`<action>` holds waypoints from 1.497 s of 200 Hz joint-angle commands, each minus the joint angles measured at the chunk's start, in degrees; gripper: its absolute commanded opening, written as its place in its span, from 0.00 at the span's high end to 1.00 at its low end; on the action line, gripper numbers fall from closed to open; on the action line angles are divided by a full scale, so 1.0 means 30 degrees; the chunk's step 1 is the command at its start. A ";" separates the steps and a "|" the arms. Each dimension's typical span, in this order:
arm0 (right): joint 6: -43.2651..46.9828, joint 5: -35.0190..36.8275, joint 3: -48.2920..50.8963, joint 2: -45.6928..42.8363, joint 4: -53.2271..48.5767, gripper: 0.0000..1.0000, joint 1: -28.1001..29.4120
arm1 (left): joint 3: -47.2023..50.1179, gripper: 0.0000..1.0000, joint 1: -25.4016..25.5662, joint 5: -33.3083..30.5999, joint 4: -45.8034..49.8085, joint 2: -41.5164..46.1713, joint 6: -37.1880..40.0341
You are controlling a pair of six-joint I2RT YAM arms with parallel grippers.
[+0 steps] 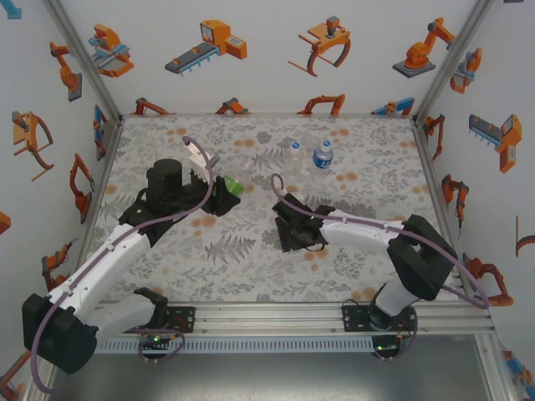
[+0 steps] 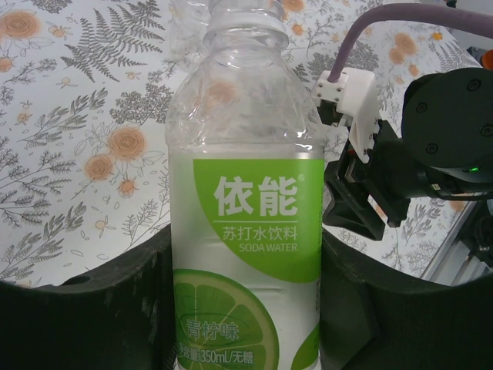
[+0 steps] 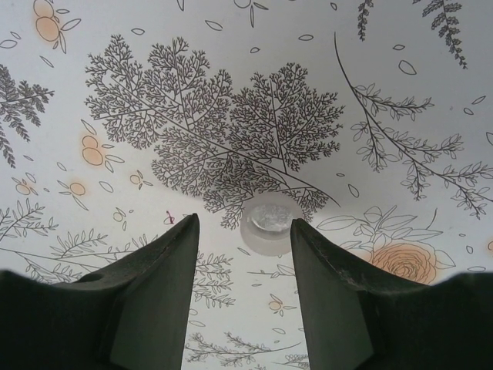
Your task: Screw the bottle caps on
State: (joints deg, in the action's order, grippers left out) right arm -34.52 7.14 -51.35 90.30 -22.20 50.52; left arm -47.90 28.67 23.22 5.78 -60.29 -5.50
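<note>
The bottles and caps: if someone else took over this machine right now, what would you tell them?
Left gripper: shut on the green-labelled bottle, whose neck looks bare.
Right gripper: open, low over the table, jaws either side of a loose cap, not gripping it.
Unlabelled bottle and blue-labelled bottle: standing at the far side; capped or not, too small to tell.
Done: nothing certain.
Left: grip the cap and screw it on, then check the others.

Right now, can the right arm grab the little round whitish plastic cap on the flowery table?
Probably yes. The right gripper hangs over the whitish cap with its jaws open, one finger on each side, and nothing lies between.
</note>
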 commanded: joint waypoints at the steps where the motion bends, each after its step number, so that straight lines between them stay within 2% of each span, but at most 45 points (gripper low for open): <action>1: -0.0121 0.0354 0.0038 0.0418 -0.0248 0.51 0.0180 | -0.0725 1.00 -0.0137 0.0402 -0.0537 -0.0113 -0.0264; 44: -0.0162 0.0275 -0.0016 0.0751 -0.0248 0.51 0.0173 | -0.0749 1.00 -0.0129 0.0347 -0.0447 -0.0020 -0.0245; 113: 0.0174 0.0805 -0.0635 -0.0745 -0.1115 0.50 0.0104 | -0.0763 1.00 -0.0145 0.0433 -0.0548 -0.0046 -0.0314; 169: 0.0083 0.1001 -0.0519 -0.0467 -0.1419 0.45 0.0079 | -0.0821 1.00 -0.0143 0.0493 -0.0499 -0.0073 -0.0296; 283: -0.0006 0.0657 -0.0255 0.0693 -0.1054 0.46 0.0074 | -0.0850 1.00 -0.0147 0.0550 -0.0606 -0.0269 -0.0326; 299: -0.0061 0.0548 -0.0255 0.0912 -0.1013 0.49 0.0035 | -0.0850 1.00 -0.0125 0.0549 -0.0659 -0.0347 -0.0346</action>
State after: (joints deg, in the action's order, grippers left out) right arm -34.50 8.62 -51.96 91.79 -24.84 50.52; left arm -48.58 28.45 23.66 5.54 -60.99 -5.74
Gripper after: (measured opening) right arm 0.537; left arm 0.545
